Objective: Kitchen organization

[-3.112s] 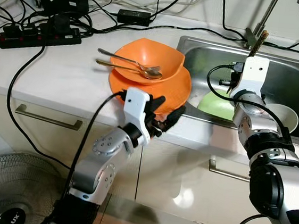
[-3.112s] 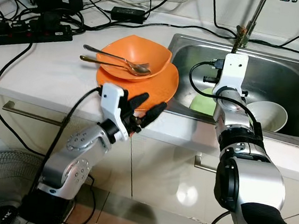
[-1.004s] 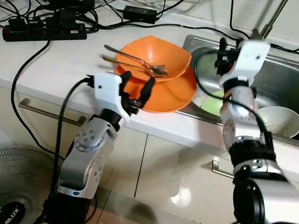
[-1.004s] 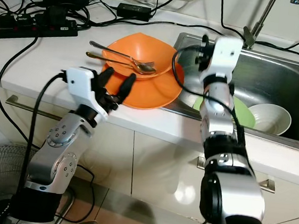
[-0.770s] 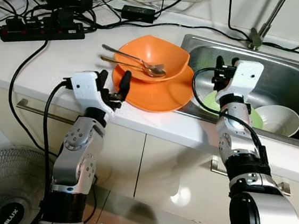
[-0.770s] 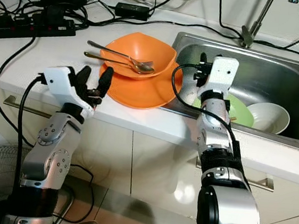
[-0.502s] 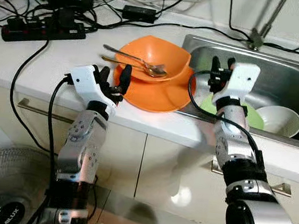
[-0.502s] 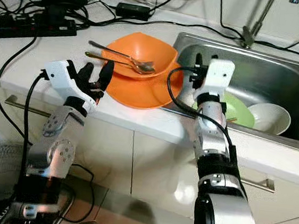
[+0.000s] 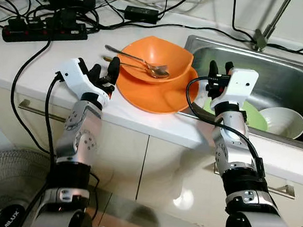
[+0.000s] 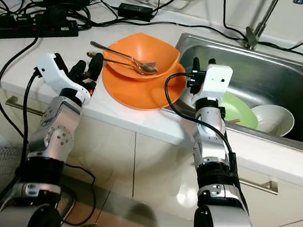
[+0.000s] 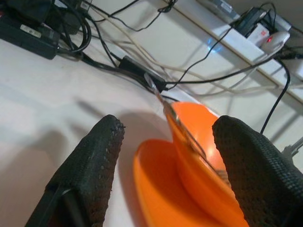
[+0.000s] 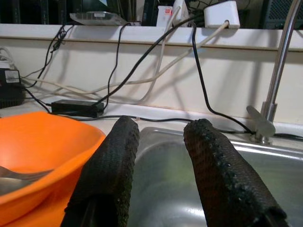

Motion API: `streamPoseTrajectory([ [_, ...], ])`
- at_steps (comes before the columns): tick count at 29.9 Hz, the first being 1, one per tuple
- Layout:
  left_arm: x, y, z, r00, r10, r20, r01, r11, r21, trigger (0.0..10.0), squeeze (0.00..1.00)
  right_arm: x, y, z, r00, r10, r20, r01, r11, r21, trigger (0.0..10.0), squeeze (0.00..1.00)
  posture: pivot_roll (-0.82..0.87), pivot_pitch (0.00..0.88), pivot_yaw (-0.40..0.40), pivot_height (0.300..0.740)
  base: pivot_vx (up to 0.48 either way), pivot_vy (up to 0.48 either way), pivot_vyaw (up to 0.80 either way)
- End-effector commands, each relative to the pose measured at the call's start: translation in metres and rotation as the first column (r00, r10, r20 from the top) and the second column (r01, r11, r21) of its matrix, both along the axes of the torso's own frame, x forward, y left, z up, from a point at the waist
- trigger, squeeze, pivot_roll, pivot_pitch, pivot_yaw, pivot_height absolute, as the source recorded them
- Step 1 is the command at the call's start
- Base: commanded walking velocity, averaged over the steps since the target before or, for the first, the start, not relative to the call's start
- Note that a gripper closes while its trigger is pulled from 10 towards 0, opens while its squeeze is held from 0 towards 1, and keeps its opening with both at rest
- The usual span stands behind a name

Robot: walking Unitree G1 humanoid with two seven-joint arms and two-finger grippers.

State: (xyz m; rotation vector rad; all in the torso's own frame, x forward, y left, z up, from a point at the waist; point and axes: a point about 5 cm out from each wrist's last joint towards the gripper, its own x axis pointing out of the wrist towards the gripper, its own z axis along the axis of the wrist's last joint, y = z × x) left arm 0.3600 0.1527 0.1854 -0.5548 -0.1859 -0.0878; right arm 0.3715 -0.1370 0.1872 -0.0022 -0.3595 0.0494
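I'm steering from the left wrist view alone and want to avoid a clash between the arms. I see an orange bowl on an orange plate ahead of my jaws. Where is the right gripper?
Observer: The right gripper hovers over the left edge of the sink, just past the right rim of the orange plate, with its jaws open.
Operator: Is anything in that sink?
Observer: A green plate and a white bowl lie in it, side by side.
Operator: How many utensils are on the bowl?
Observer: Two, a fork and a spoon, lie across the orange bowl, with their handles reaching out on the side of the left gripper.
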Motion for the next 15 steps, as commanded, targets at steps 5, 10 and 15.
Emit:
streamPoseTrajectory([
  [5, 0.011, -0.001, 0.009, 1.000, -0.014, 0.016, 0.014, 1.000, -0.001, 10.0, 0.00, -0.002, -0.003, 0.001, 1.000, -0.006, 0.003, 0.006, 1.000, 0.001, 10.0, 0.00, 0.12, 0.049, 0.000, 0.740, 0.000, 0.000, 0.00],
  [10, 0.016, -0.002, 0.012, 1.000, -0.020, 0.021, 0.020, 1.000, 0.002, 10.0, 0.00, -0.004, -0.005, 0.002, 1.000, -0.014, 0.001, 0.014, 1.000, -0.001, 10.0, 0.00, 0.11, 0.055, 0.004, 0.740, 0.000, 0.000, 0.00],
  [15, 0.020, -0.002, 0.013, 0.999, -0.022, 0.025, 0.022, 1.000, -0.017, 4.1, 0.00, -0.005, -0.008, 0.002, 1.000, -0.022, -0.002, 0.022, 1.000, -0.003, 10.0, 0.00, 0.10, 0.060, 0.008, 0.740, 0.000, 0.000, 0.00],
])
